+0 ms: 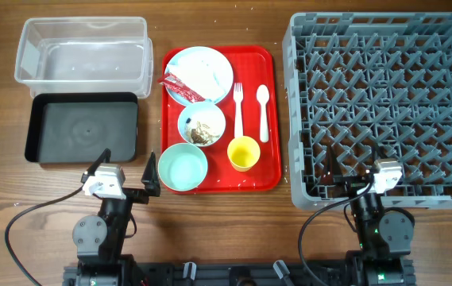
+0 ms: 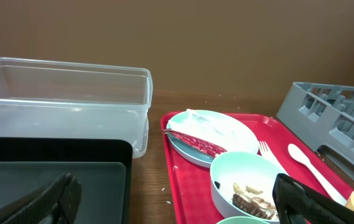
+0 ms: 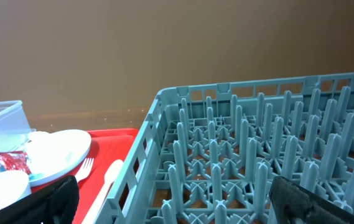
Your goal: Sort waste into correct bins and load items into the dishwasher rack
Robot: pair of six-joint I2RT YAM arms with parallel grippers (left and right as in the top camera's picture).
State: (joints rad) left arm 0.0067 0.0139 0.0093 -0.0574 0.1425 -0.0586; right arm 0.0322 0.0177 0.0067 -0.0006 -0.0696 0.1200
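Red snack wrapper (image 1: 179, 85) lies slantwise on the pale blue plate (image 1: 214, 63) at the red tray's (image 1: 272, 171) far-left corner, beyond the nearer left gripper (image 1: 130, 156), whose jaws stand apart just off the tray's near-left corner.

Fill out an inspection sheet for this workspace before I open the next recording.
Surface: brown wooden table.
Job's things: clear tub and black tray empty, left; dishwasher rack empty, right; red serving tray holds plate with red wrapper and white napkin, small blue bowl with food scraps, mint-green bowl, yellow cup, fork, spoon.
Clutter: nothing seen.
Grippers: left claw open, between black tray and mint-green bowl; right claw open, above the rack's near edge; both empty.
Cables: left cable and right cable, black, loop beside the arm bases.
Surroundings: plain brown wall behind the table.
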